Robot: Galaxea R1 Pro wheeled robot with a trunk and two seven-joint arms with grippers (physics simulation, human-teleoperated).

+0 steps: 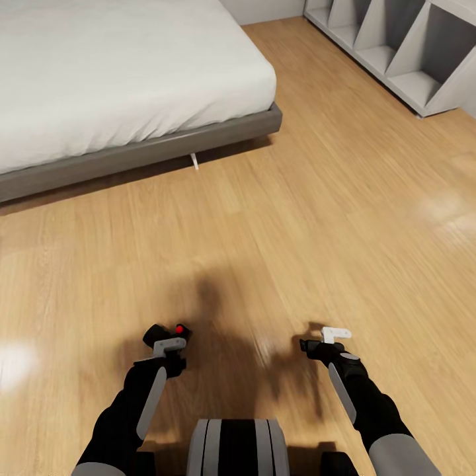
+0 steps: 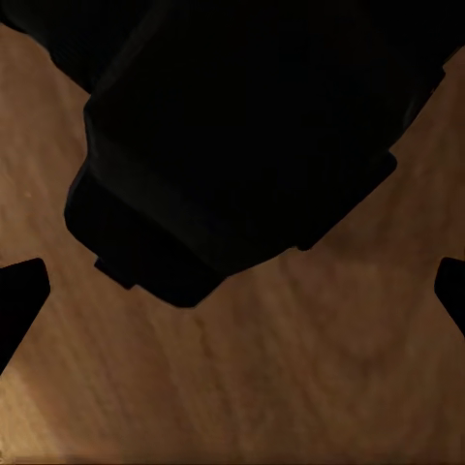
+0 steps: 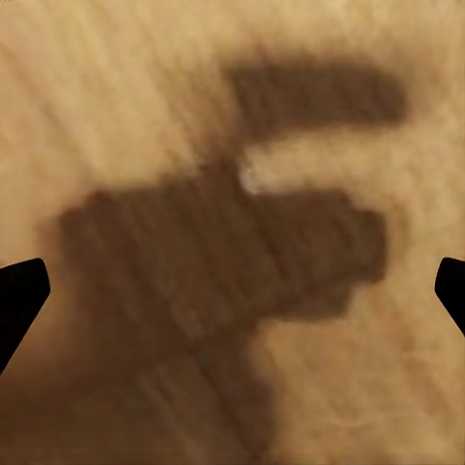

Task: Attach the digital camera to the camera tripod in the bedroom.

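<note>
Head view: robot on the light wood plank floor (image 1: 277, 218) of the bedroom, both arms held low and forward over it. Left gripper (image 1: 165, 338) is open at the digital camera (image 1: 173, 332), a small black body with the red spot on top facing up, at the lower left. In the left wrist view the digital camera (image 2: 242, 136) is a big black block directly ahead of the lens, with the 2 dark fingertips (image 2: 19, 300) at the frame edges; floor shows between each fingertip and the black body, so the fingers are not gripping it. Right gripper (image 1: 316, 345) carries nothing; its jaws stand apart, and in the right wrist view the fingertips (image 3: 19, 295) sit wide at the edges with bare floor (image 3: 116, 87) and the arm's own shadow (image 3: 232, 252) between them. Grey-framed low bed (image 1: 119, 99) with white mattress is at upper left, well apart from the arms. Grey open shelf unit (image 1: 403, 46) is at upper right along the wall. Robot's trunk (image 1: 238, 446) is at bottom centre.
</note>
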